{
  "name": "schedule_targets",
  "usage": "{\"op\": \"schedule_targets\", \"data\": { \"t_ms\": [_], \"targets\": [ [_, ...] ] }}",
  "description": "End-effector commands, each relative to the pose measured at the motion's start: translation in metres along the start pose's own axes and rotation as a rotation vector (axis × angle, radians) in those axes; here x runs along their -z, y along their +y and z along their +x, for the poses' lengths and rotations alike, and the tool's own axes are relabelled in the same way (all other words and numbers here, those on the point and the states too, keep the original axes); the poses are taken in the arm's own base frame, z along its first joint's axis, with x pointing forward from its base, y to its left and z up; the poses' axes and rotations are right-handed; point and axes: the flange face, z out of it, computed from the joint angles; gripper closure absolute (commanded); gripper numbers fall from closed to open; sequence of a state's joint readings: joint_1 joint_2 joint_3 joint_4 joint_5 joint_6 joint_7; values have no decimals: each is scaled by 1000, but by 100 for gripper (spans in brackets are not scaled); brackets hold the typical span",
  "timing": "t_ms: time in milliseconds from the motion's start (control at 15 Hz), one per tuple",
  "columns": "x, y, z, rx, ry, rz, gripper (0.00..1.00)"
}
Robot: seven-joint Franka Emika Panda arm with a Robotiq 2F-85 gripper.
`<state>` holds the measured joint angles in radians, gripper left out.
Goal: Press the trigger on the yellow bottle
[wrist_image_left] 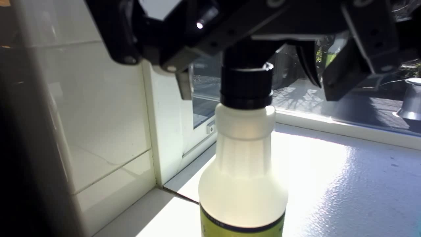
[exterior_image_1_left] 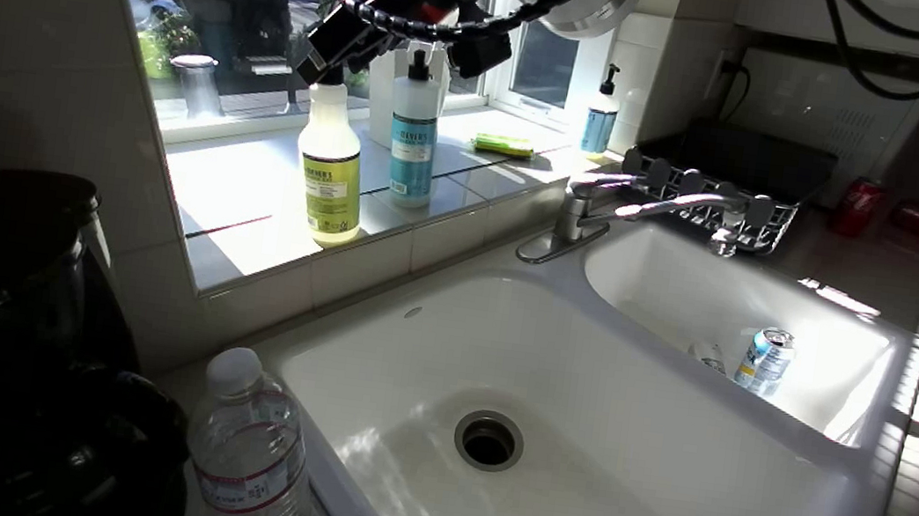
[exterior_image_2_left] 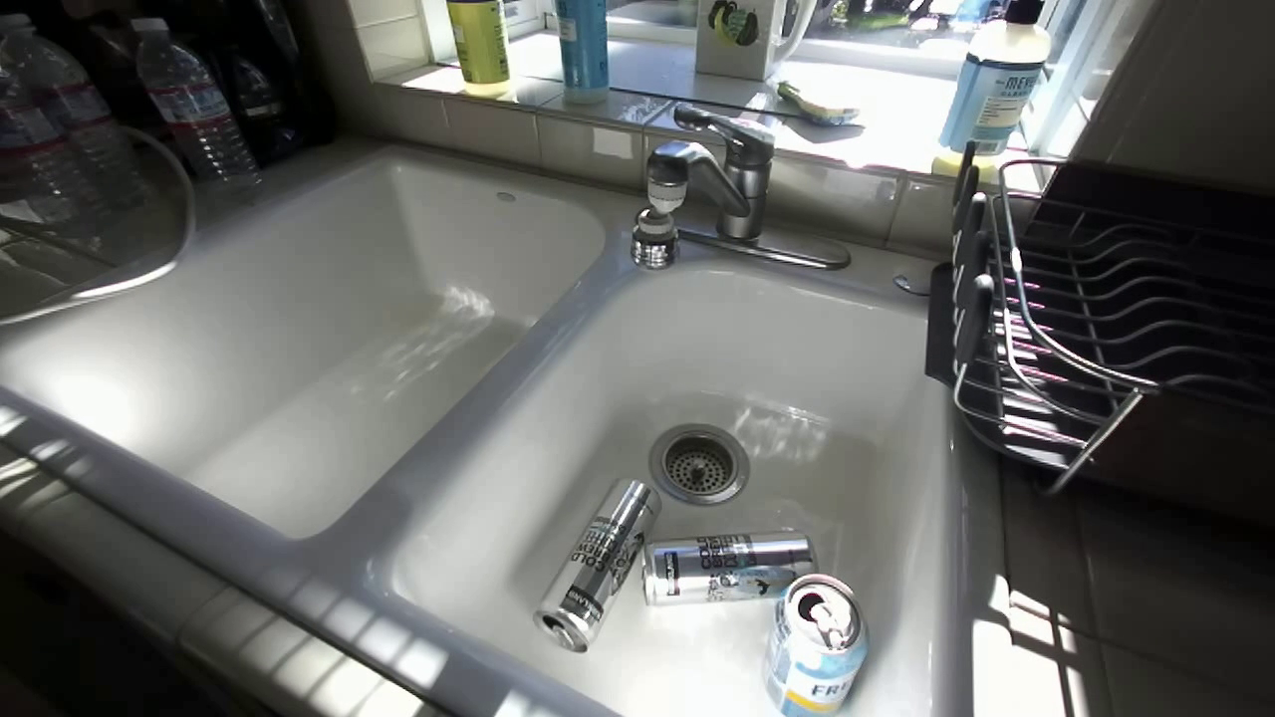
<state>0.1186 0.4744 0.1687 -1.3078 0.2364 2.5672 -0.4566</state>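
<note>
The yellow bottle point(exterior_image_1_left: 331, 188) stands upright on the windowsill; its lower part shows in an exterior view point(exterior_image_2_left: 480, 45) and its neck in the wrist view point(wrist_image_left: 243, 184). Its black sprayer top is partly hidden by the gripper. The trigger point(wrist_image_left: 307, 64) is a curved black lever pointing down and right in the wrist view. My gripper point(wrist_image_left: 261, 89) comes in from the top, open, its fingers astride the sprayer head. The right finger point(wrist_image_left: 343, 77) is close beside the lever's tip; I cannot tell whether they touch. The gripper also shows in an exterior view point(exterior_image_1_left: 396, 63).
A teal bottle point(exterior_image_1_left: 412, 145) stands beside the yellow bottle on the sill, with a white mug point(exterior_image_2_left: 742, 40) and a soap bottle point(exterior_image_2_left: 996, 90) farther along. The faucet point(exterior_image_2_left: 742, 169), double sink point(exterior_image_1_left: 428, 360) and dish rack point(exterior_image_2_left: 1076, 329) lie alongside. A water bottle point(exterior_image_1_left: 247, 452) stands on the counter.
</note>
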Motion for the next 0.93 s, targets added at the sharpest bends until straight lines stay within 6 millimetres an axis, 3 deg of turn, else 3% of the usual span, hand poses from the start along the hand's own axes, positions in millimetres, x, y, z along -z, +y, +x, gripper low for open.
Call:
{"op": "schedule_targets", "data": {
  "t_ms": [0,133,200,267,333,467,867],
  "targets": [
    [-6,0,2,-3,19,10,5],
    [-5,1,3,-6,16,9,8],
    [-4,1,3,-6,16,8,13],
    [-4,2,3,-5,17,6,25],
    [-3,1,4,-5,18,6,25],
    [-3,1,4,-3,19,6,36],
    [-4,1,4,-1,19,4,29]
  ]
}}
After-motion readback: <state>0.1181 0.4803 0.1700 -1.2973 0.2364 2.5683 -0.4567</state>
